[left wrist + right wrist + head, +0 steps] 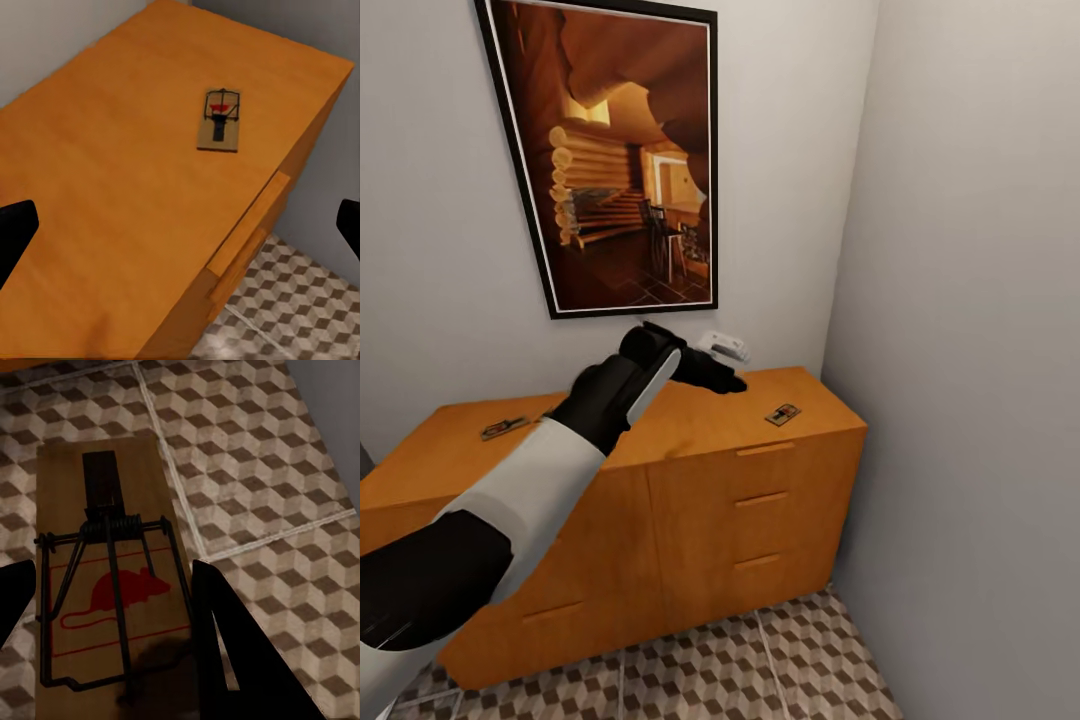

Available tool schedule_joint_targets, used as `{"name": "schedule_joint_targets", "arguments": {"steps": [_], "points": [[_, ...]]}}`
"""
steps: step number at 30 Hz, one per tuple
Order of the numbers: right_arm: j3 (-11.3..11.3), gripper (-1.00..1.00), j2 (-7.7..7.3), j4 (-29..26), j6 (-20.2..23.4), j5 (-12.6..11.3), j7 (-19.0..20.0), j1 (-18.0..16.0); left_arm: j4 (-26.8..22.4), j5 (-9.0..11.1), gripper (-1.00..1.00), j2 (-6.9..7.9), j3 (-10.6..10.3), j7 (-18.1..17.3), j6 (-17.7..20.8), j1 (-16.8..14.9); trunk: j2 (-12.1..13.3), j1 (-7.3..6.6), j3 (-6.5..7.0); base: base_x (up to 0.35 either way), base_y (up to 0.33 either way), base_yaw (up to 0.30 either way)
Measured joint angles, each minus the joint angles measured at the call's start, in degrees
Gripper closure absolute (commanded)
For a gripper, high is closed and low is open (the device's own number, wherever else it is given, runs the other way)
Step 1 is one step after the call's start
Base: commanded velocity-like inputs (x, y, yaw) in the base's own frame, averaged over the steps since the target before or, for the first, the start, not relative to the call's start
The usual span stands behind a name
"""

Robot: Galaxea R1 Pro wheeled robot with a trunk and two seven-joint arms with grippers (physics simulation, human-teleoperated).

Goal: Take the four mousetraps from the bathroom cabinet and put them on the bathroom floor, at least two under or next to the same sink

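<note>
Jaws of the right gripper (pixel 112 645) are clamped on a mousetrap (pixel 105 577); left gripper (pixel 180 225) is spread wide above the cabinet (pixel 112 187) top.

Framed picture (pixel 622 160): hangs tilted on the back wall, black frame, shows a log-cabin interior with chairs.
Back wall (pixel 430 260): plain pale grey.
Side wall (pixel 970 330): plain grey, meets the back wall at a corner.

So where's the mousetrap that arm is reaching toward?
In the head view the mousetrap lies flat on the cabinet top near its right end, close to the front edge, just beyond the left gripper.
</note>
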Motion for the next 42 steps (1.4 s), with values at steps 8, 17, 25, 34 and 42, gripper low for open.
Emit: {"name": "schedule_joint_targets", "arguments": {"steps": [8, 17, 25, 34, 42], "points": [[0.0, 1.00, -0.05, 0.0, 0.7, -0.5, 1.4, 0.0, 2.6, 0.1, -1.00, -0.33, -5.6, -0.1, -0.2, 0.1, 0.0, 0.00, 0.00, 0.001, 0.000, 0.000], [0.0, 1.00, -0.07, 0.0, 0.8, -0.5, 1.4, 0.0, 3.7, 0.1, -1.00, -0.60, -6.4, -0.3, -0.3, 0.2, 0.0, 0.00, 0.00, 0.000, 0.000, 0.000], [0.0, 1.00, -0.01, 0.0, 0.8, -0.5, 1.4, 0.0, 3.7, 0.2, -1.00, -1.26, -6.5, -0.4, -0.3, 0.2, 0.0, 0.00, 0.00, 0.000, 0.000, 0.000], [0.0, 1.00, -0.06, 0.0, 0.8, -0.5, 1.4, 0.0, 3.7, 0.3, -1.00, -2.04, -7.2, -0.5, -0.3, 0.6, 0.0, -0.01, 0.00, 0.031, 0.000, 0.000], [0.0, 1.00, -0.04, 0.0, 0.8, -0.5, 1.4, 0.0, 3.7, 0.3, -1.00, -2.11, -7.4, -0.5, -0.3, 0.6, 0.0, -0.02, 0.00, 0.143, 0.000, 0.000]]}}
